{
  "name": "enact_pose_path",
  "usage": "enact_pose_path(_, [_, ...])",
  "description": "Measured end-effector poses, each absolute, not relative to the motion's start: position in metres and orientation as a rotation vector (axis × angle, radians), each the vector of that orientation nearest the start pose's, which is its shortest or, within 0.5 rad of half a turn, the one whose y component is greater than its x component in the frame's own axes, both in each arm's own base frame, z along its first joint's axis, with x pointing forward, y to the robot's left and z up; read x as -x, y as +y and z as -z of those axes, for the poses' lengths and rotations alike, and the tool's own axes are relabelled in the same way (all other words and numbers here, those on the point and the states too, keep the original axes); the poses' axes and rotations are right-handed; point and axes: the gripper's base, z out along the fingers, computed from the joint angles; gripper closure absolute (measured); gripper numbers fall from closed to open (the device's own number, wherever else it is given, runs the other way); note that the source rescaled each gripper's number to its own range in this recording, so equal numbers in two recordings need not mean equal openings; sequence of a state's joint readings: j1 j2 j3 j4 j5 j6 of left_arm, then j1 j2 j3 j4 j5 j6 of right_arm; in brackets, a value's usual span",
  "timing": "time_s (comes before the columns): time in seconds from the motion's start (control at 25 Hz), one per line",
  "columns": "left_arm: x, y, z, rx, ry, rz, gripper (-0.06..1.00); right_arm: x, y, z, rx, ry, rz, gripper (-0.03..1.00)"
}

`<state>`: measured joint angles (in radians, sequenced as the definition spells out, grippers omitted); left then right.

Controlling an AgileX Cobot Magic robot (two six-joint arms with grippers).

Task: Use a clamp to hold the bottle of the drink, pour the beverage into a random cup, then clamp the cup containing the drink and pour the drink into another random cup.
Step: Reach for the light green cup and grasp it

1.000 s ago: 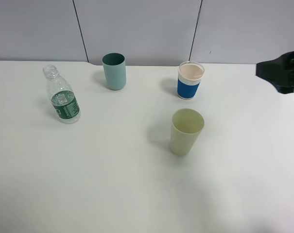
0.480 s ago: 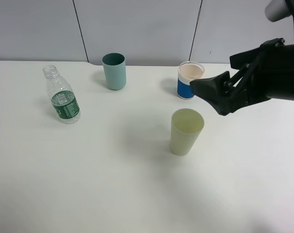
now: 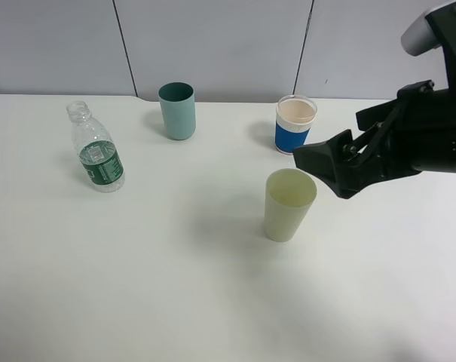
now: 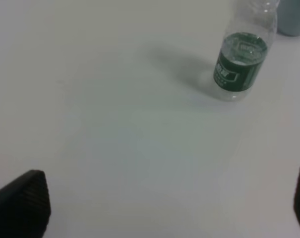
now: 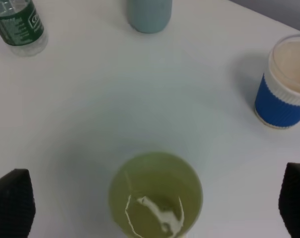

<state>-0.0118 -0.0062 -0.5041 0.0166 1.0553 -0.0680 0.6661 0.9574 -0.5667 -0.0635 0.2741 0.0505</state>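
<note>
1. From the high camera: a second back the right arm (image 3: pixel 431 136) was only a black shape at the far edge of the white table (image 3: pixel 137 294). It has since swung in, and the right pincer (image 3: pixel 322 167) now hangs just beside the rim of the pale yellow-green tumbler (image 3: pixel 289 205), on the arm's side, jaws spread and not touching it as far as I can see. The blue-banded white cup (image 3: pixel 295 125) stands near the tumbler, the teal cup (image 3: pixel 176 111) farther off, and the bottle (image 3: pixel 97 151) upright well apart from it. None of the four has shifted. The bottle's dark green label (image 3: pixel 101 162) carries white print too small to read
2. Left wrist camera: the left pincer (image 4: pixel 164 203) is spread wide, its fingertips (image 4: pixel 23 201) at the picture's edges with only bare table between them. The bottle (image 4: pixel 241 62) stands ahead, its label print blurred. The tumbler is out of this view
3. Right wrist camera: the right pincer (image 5: pixel 153 201) is spread wide, and the tumbler (image 5: pixel 157 183) stands between the fingertips (image 5: pixel 11 201), untouched, with a pale glint at its bottom. The blue-banded cup (image 5: pixel 288 82) is near it; the teal cup (image 5: pixel 150 15) and bottle (image 5: pixel 16 25) lie farther beyond
</note>
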Motion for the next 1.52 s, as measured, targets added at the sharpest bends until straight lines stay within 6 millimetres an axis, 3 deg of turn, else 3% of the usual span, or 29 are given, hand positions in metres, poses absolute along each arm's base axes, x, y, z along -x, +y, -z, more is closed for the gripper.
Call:
enact_pose_path(0.48, [0.006,0.001,-0.279,0.058,2.028,0.031,-0.06,-0.174,0.130,-0.222,0.818,2.293,-0.217,-0.03])
enact_pose_path(0.68, [0.006,0.001,-0.279,0.058,2.028,0.031,-0.06,-0.178,0.133,-0.211,0.838,2.329,-0.199,-0.03])
enact_pose_path(1.24, [0.006,0.001,-0.279,0.058,2.028,0.032,-0.06,-0.147,0.115,-0.160,0.853,2.324,-0.261,-0.03])
enact_pose_path(1.52, [0.006,0.001,-0.279,0.058,2.028,0.032,-0.06,-0.150,0.111,-0.143,0.764,2.381,-0.279,-0.03])
